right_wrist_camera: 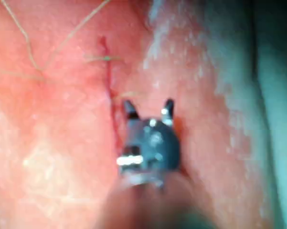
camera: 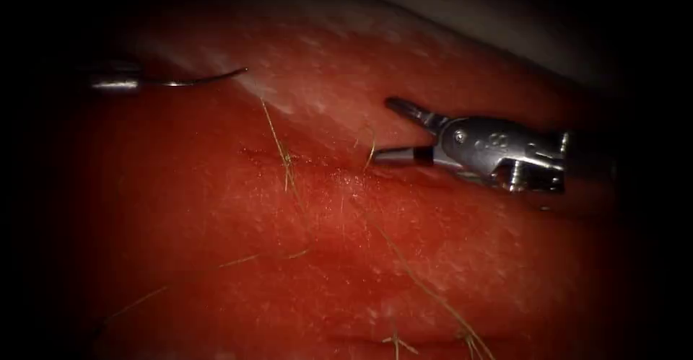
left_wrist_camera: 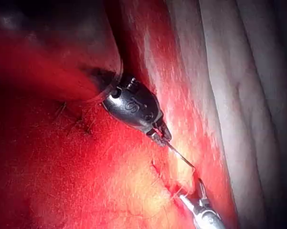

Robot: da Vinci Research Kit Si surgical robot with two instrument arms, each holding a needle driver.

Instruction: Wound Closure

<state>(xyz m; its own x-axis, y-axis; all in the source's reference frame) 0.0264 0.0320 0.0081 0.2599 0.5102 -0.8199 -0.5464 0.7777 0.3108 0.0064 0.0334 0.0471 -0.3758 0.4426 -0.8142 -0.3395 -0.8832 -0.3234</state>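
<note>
Tissue [camera: 346,244] carries the cut [camera: 310,159], a thin dark-red line across its upper middle, with pale thread [camera: 278,143] crossing it and more loose strands trailing toward the near edge of the tissue. Well to the left of the cut, near the tissue's far left edge, the left end effector [camera: 115,83] is clamped on the needle [camera: 198,79] at one end of its curve; the rest of the needle sweeps out to the right above the surface, its free tip in the air and not in the tissue. In the left wrist view the same tool [left_wrist_camera: 163,136] grips the needle [left_wrist_camera: 181,155] as a thin shaft slanting away from it. The right end effector [camera: 393,129] sits just right of the cut, its jaws spread wide apart and holding nothing, the lower jaw close to the tissue. The right wrist view shows those jaws [right_wrist_camera: 148,109] parted beside the cut [right_wrist_camera: 107,90].
</note>
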